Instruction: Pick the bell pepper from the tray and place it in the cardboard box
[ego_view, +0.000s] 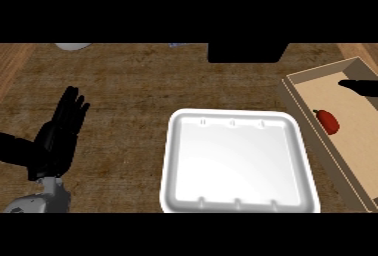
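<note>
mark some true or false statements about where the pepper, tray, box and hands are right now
1. The red bell pepper lies inside the cardboard box. True.
2. The white tray holds the pepper. False: nothing shows in the tray.
3. The left hand is curled round the pepper. False: it rests open at the view's left, fingers up.
4. The box stands to the right of the tray. True.
5. The right hand shows over the tray. False: it shows over the box, apart from the pepper.
</note>
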